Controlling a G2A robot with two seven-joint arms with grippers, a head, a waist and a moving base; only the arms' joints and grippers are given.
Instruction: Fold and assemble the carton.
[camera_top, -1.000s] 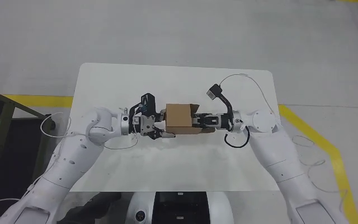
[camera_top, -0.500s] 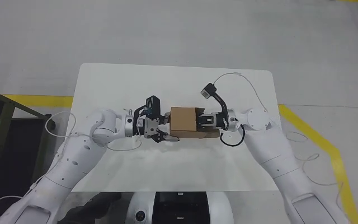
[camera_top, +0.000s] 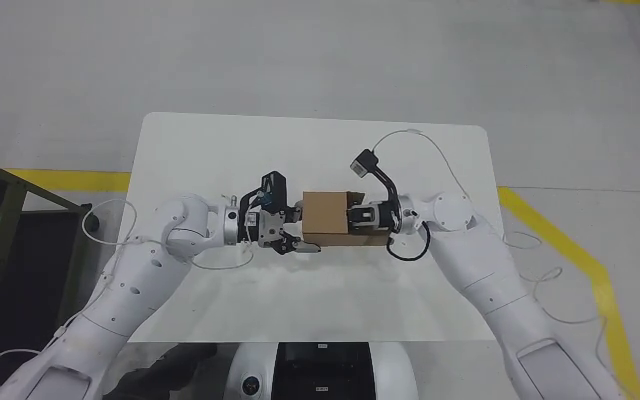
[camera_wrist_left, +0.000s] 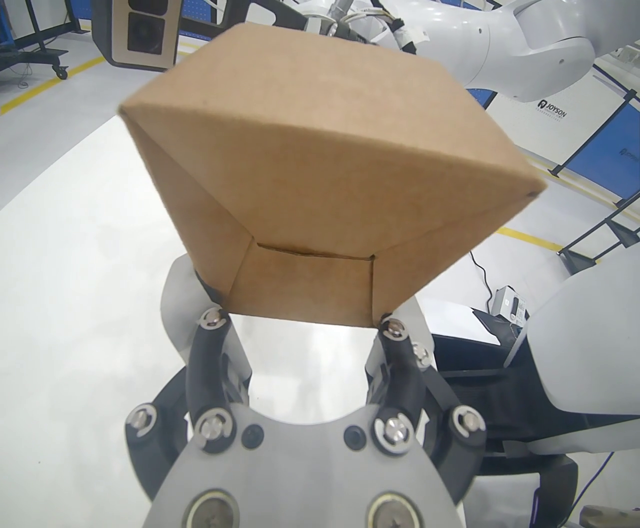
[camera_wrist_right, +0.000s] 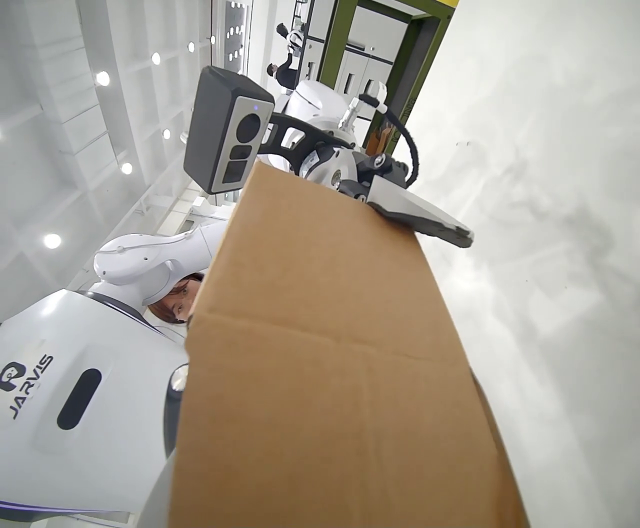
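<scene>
Starting at the left: a yellow line (camera_top: 60, 180) on the floor, then the table (camera_top: 200, 140) begins, with a broad bare stretch of white from its left edge inward. The left arm comes in low over that stretch.

Left gripper (camera_top: 297, 229) is right at the carton's left end, jaws spread wide. The wrist view has the brown end panel sitting just between the two finger links, folded in and closed. From the other side, one grey finger (camera_wrist_right: 425, 220) lies along the carton's edge and sticks out past it toward the table. Whether it presses on the card, I can't tell.

Now the carton (camera_top: 325, 212) itself is held up above the middle of the table, well apart from all four edges. Its long sides run square, and a small flap (camera_top: 351, 194) stands up at the far right corner. There is free table both beyond it and on the robot's side.

Right gripper (camera_top: 356, 218) is in at the carton's right end. Brown card covers its own view, so I can't tell its grip.

Further right, a thin cable (camera_top: 420, 135) loops over the far part of the table. Then more bare white runs out to the right edge.
</scene>
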